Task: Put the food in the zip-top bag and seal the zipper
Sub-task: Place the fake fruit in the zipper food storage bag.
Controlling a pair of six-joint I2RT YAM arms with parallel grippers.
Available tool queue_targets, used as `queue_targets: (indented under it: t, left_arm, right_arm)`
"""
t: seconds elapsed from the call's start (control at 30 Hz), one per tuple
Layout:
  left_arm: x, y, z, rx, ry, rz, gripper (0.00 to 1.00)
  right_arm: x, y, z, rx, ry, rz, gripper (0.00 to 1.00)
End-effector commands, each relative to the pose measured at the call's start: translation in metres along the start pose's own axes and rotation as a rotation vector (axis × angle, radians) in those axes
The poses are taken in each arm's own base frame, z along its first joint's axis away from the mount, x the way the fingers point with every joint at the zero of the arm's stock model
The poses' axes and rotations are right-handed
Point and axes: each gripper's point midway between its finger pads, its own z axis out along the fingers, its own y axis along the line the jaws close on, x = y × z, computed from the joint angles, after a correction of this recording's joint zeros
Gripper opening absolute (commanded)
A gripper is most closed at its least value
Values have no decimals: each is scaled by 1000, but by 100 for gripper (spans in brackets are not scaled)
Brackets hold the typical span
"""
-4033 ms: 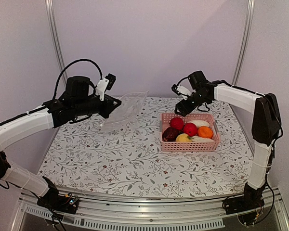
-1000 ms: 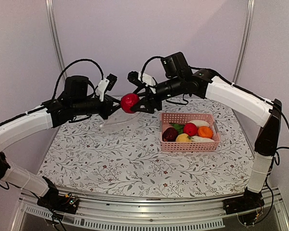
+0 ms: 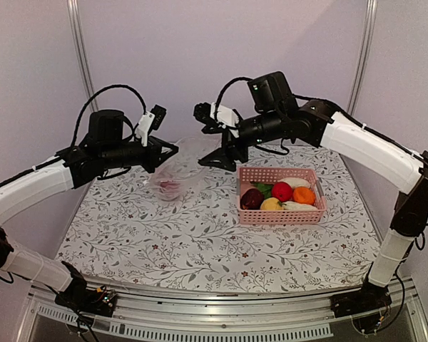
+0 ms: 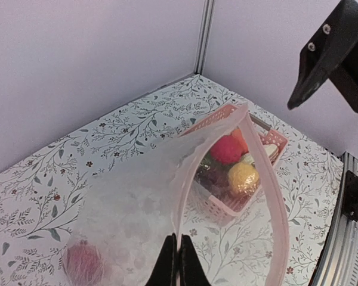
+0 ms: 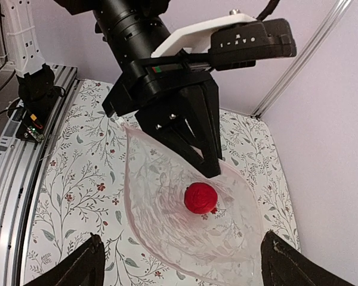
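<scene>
Clear crinkled plastic toward the far left of the table (image 3: pixel 200 246): zip-top bag (image 3: pixel 185 165) held up by its mouth, left gripper (image 3: pixel 172 147) pinched tight together on the middle of one side of the mouth edge. Whitish-pink zipper (image 4: pixel 273 196) gaping in a wide loop, unsealed. Inside, at the bag's low end, a single red ball (image 3: pixel 171 187); contact between that end and the table not clear.

Just right of the bag mouth and above it, right gripper (image 3: pixel 215 158) with jaws spread wide, nothing between them.

Farther right, toward the far right corner, a pink perforated basket (image 3: pixel 282 217) flat on the table with the rest of the food:
- dark maroon piece (image 3: pixel 252 198) at the near left
- second red ball (image 3: pixel 281 191) at centre
- yellow piece (image 3: pixel 271 204) at the near side
- orange piece (image 3: pixel 304 194) on the right
- two white oblongs, one at the far side (image 3: pixel 294 182) and one along the near right (image 3: pixel 297 206)
- green leafy piece (image 3: pixel 264 189) tucked at the far left

Underneath, white cloth (image 3: pixel 164 242) printed with grey-green sprigs and small dark red flowers, covering the table. Silver metal rail (image 3: pixel 221 313) along the near edge, both arm bases bolted there. Pale lilac walls (image 3: pixel 221 43) behind, two slim metal posts (image 3: pixel 78 43) rising at the far corners.
</scene>
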Motion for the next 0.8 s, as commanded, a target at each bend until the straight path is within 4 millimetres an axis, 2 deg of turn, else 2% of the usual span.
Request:
queue_targets:
  t: [0.0, 0.17, 0.27, 0.4, 0.53, 0.67, 0.77]
  left_arm:
    - [0, 6, -2, -14, -12, -1, 0]
    - [1, 7, -1, -19, -9, 0, 0]
    - [3, 8, 0, -21, -5, 2, 0]
    - [2, 7, -1, -20, -6, 3, 0]
    - [3, 8, 0, -22, -2, 2, 0]
    - [5, 8, 2, -19, 3, 0, 0]
    - [6, 8, 3, -19, 8, 0, 0]
  right_arm:
    - [1, -11, -29, 83, 35, -34, 89]
    - [25, -20, -42, 95, 58, 28, 88]
    - [50, -32, -51, 126, 94, 66, 87]
    - [93, -47, -65, 149, 142, 157, 85]
    - [146, -54, -74, 174, 226, 260, 83]
    - [196, -50, -74, 162, 320, 348, 81]
    - [221, -42, -72, 141, 363, 409, 80]
